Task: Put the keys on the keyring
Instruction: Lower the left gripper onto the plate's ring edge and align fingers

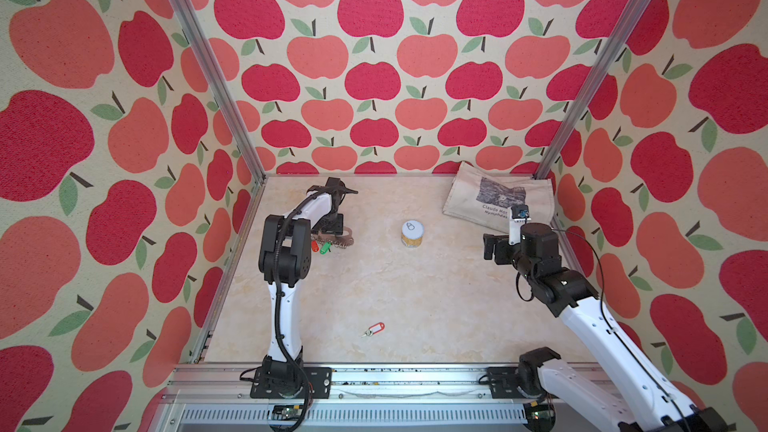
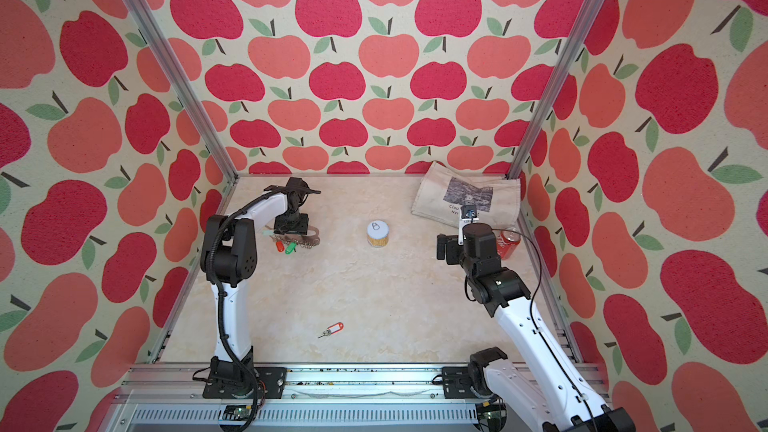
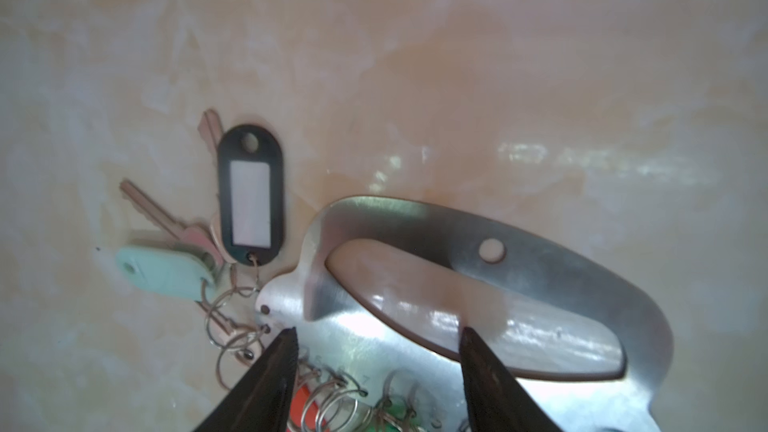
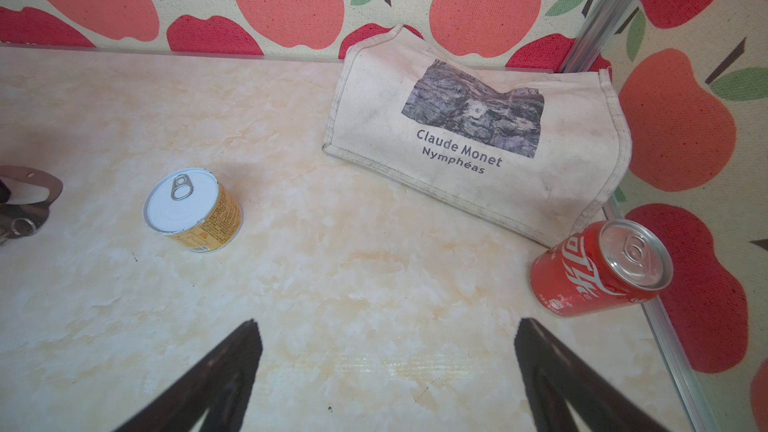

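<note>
The keyring is a flat metal plate with a handle slot, lying at the far left of the table. Keys with red and green tags hang from its rings, and the left wrist view also shows black and mint tags. My left gripper is low over the plate with jaws apart, one fingertip at the ring edge and the other in the slot. A loose red-tagged key lies near the front. My right gripper stands open above bare table.
A short tin can stands mid-table. A cream tote bag lies in the back right corner. A red cola can stands beside it by the right wall.
</note>
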